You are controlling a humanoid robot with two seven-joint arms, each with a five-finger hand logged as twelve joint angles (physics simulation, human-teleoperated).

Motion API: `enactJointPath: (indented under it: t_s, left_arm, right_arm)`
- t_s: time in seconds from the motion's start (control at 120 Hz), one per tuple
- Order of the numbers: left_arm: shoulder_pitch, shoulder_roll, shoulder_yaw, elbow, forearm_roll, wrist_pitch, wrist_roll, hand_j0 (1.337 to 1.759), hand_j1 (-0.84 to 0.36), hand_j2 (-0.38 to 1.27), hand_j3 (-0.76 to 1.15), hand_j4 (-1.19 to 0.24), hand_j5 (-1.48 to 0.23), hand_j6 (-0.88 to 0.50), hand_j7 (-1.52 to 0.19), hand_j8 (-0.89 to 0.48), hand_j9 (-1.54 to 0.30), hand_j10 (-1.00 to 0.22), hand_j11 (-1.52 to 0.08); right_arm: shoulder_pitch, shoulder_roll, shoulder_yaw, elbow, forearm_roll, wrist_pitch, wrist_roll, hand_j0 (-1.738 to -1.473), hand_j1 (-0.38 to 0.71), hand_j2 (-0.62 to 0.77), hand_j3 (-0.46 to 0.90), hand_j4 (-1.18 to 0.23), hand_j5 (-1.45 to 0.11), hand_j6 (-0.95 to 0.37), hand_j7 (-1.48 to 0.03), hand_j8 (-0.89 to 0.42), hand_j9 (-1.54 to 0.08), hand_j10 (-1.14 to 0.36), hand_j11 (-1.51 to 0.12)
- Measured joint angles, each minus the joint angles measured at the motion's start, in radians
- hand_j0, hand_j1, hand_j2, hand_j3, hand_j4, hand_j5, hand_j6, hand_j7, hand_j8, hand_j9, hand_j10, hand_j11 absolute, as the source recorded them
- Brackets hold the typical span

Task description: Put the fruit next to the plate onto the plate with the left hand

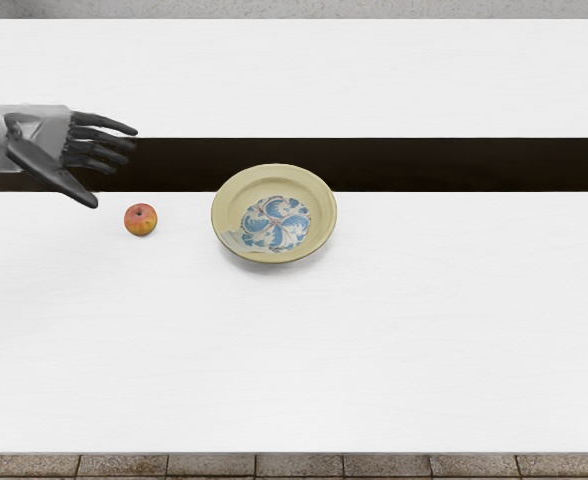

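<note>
A small red and yellow apple [141, 219] lies on the white table, just left of a yellow plate [226, 205] with a blue pattern in its middle. Nothing lies on the plate. My left hand [92, 152] comes in from the left edge and hovers up and to the left of the apple, apart from it. Its dark fingers [104, 124] are spread and hold nothing. The right arm does not show.
A dark gap [454, 164] runs across the table behind the plate, between the near white surface and the far one. A tiled floor strip [294, 466] shows below the table's front edge.
</note>
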Motion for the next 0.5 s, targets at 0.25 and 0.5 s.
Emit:
enactJointPath:
  t_s: [0.25,0.5]
  left_arm:
    - [0.031,-0.005,0.029,-0.235,0.279,0.331,0.055,1.658,0.05,0.05,0.00,-0.25,-0.32,-0.25,-0.32,-0.25,-0.32,-0.25,-0.32]
    - [-0.106,-0.146,0.207,-0.271,0.507,0.738,0.245,1.658,0.05,0.05,0.00,-0.25,-0.32,-0.25,-0.32,-0.25,-0.32,-0.25,-0.32]
  right_arm:
    - [0.000,0.000,0.000,-0.004,0.000,0.000,0.001,-1.658,-0.31,-0.01,0.00,-0.04,-0.05,-0.04,-0.05,-0.04,-0.05,-0.04,-0.05]
    - [0.001,0.000,0.000,-0.005,0.000,0.000,0.000,-1.658,-0.31,-0.01,0.00,-0.04,-0.05,-0.04,-0.05,-0.04,-0.05,-0.04,-0.05]
